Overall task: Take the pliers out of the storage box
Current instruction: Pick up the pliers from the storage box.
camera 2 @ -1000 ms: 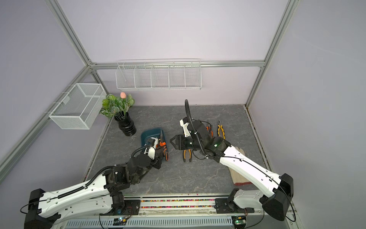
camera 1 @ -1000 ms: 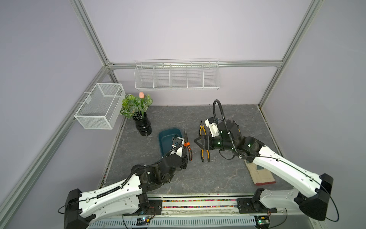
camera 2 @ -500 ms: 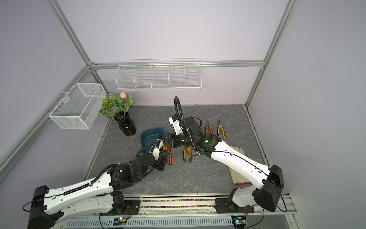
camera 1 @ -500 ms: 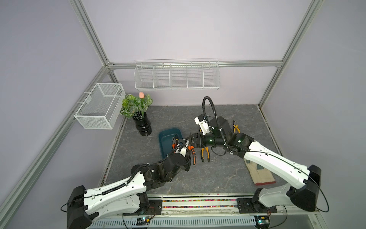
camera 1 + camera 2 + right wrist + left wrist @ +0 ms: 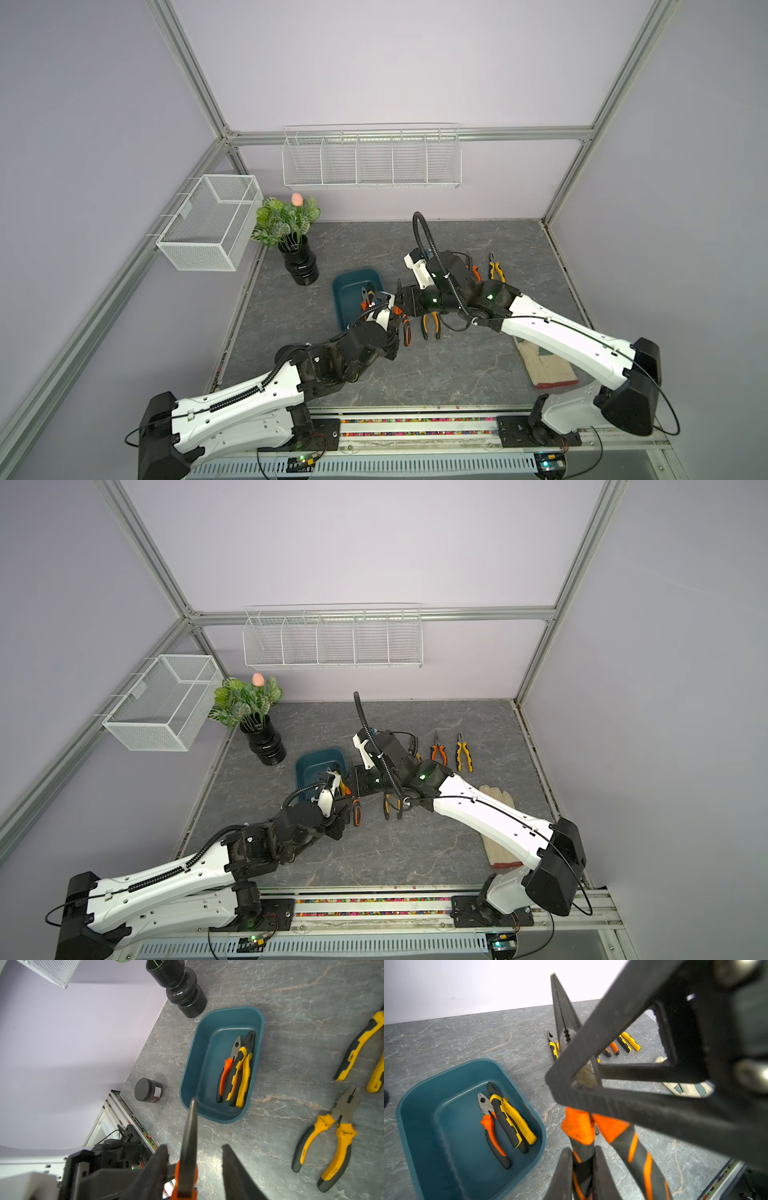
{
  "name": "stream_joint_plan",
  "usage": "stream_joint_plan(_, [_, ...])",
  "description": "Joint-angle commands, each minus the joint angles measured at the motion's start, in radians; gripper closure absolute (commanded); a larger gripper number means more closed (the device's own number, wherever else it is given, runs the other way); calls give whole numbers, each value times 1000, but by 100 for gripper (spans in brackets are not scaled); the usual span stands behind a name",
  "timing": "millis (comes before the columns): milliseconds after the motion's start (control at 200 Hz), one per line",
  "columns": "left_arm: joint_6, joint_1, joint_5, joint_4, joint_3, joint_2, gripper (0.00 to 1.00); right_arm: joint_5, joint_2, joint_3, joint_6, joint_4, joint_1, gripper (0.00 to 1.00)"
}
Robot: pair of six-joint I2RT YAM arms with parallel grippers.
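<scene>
The dark teal plastic storage box (image 5: 415,1093) sits on the grey stone-look bench (image 5: 457,374) with two blunt-nosed pliers (image 5: 506,1120) inside. Beside it (outside the box) my left hand (image 5: 582,1167) clamps the orange-and-black long-nosed pliers (image 5: 577,1126) by a handle. My right hand (image 5: 194,1150) straddles their nose, not yet closed.

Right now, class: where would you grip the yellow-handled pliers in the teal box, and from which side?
Across both handles, mid-length, straight down from above. The yellow-handled pliers lie flat, handles together, against the orange-handled pair, and the storage box wall stands close alongside, so side approaches look blocked.
</scene>
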Motion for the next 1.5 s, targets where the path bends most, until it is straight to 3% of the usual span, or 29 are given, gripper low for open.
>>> stream_joint_plan(0, [-5,-3,1,46,20,-17,100,-16,16,-27,16,37,4,70])
stream_joint_plan(175, [-6,-3,8,52,18,-18,100,-50,6,-46,23,89,5,93])
stream_joint_plan(450, [-10,-3,6,48,18,-18,100,-20,-42,-43,-13,87,3,94])
stream_joint_plan(815, [-21,-2,-8,47,16,11,65,11,-72,24,-49,5,-43,93])
stream_joint_plan(995, [-20,-1,-10,43,15,18,55,-4,-79,49,-50,-7,-73,94])
stream_joint_plan(1494, [-25,6,6,52,15,40,53,-82,-62,42,-4,50,-99,93])
